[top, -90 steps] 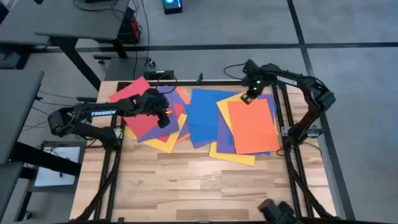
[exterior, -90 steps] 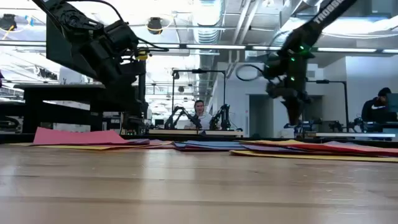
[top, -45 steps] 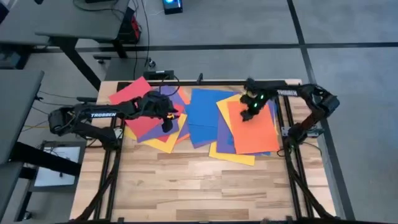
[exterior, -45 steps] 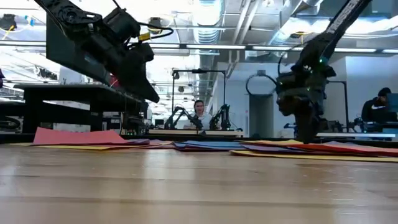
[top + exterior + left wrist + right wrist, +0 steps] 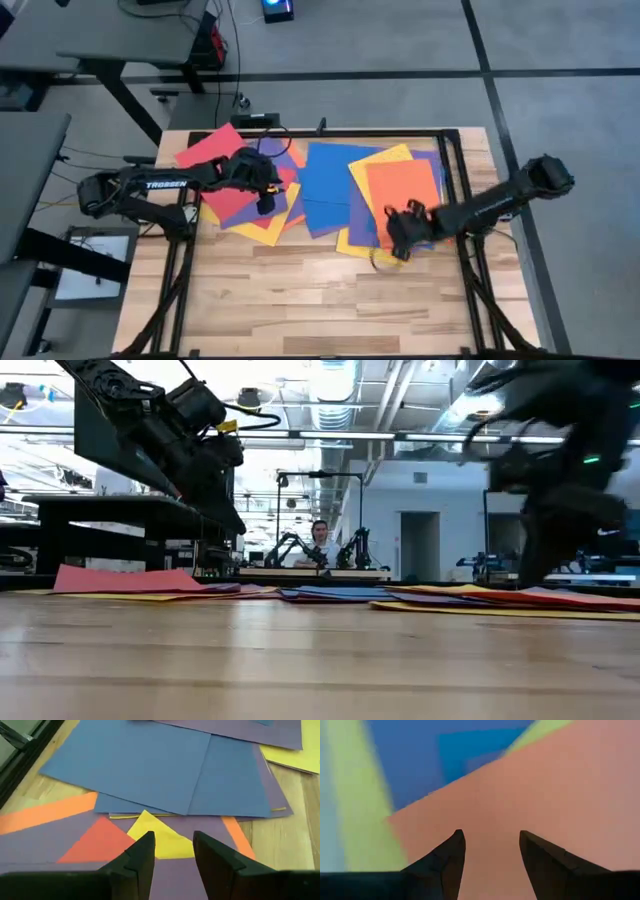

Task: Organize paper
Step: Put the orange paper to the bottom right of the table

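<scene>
The paper lies in overlapping sheets across the table's far half. There are red (image 5: 210, 145), purple and yellow sheets at the left, blue ones (image 5: 325, 180) in the middle, and an orange sheet (image 5: 405, 190) on purple and yellow at the right. My left gripper (image 5: 265, 200) hangs open above the left pile, with a yellow corner (image 5: 157, 832) between its fingers' line of sight. My right gripper (image 5: 400, 235) is open, low over the orange sheet's near edge (image 5: 530, 795); I cannot tell whether it touches.
Bare wood (image 5: 300, 300) fills the table's near half. Black frame rails (image 5: 452, 180) run along the sides. A white printed sheet (image 5: 85, 265) lies off the table at the left. People sit in the room behind (image 5: 320, 535).
My right gripper has swept from the orange sheet's far edge toward the table's near edge and come down low, moving fast enough to blur. My left gripper has tipped its fingers downward and shifted slightly toward the near edge. The sheets have not moved.
</scene>
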Tool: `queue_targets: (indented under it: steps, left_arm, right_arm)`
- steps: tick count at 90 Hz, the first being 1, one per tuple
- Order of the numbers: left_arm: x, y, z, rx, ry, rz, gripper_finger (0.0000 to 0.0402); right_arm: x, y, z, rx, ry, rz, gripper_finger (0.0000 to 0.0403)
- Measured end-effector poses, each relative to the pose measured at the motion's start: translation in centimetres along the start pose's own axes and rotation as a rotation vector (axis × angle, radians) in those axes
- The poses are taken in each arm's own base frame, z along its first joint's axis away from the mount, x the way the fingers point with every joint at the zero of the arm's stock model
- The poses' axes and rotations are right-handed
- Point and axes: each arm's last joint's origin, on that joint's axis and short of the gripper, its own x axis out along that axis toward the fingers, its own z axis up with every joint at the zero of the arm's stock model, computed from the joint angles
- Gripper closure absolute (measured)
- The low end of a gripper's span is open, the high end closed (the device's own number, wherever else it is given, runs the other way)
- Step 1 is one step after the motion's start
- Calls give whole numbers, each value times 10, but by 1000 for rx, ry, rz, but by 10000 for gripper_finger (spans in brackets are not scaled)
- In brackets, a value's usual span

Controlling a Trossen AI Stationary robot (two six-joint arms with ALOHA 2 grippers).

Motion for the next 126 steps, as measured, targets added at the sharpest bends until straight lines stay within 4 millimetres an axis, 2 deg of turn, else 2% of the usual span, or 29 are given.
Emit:
queue_targets:
  steps: [9,19,38,56,80,103,126]
  left_arm:
    - [0,0,0,3,0,0,283]
    - [0,0,0,4,-1,0,283]
    - [0,0,0,3,1,1,283]
    - [0,0,0,8,0,1,283]
    - [0,0,0,26,0,1,283]
    - [0,0,0,26,0,1,283]
    - [0,0,0,27,0,0,283]
  right_arm:
    - [-9,18,-8,-58,-81,25,228]
    - [-14,28,-10,-74,-158,38,228]
    - [1,38,-12,-110,-152,3,228]
    - [13,54,-4,-200,-134,-28,228]
    - [23,62,0,-272,-27,-174,228]
    - [14,58,5,-297,-9,-268,230]
    - [15,56,9,-284,-19,-292,256]
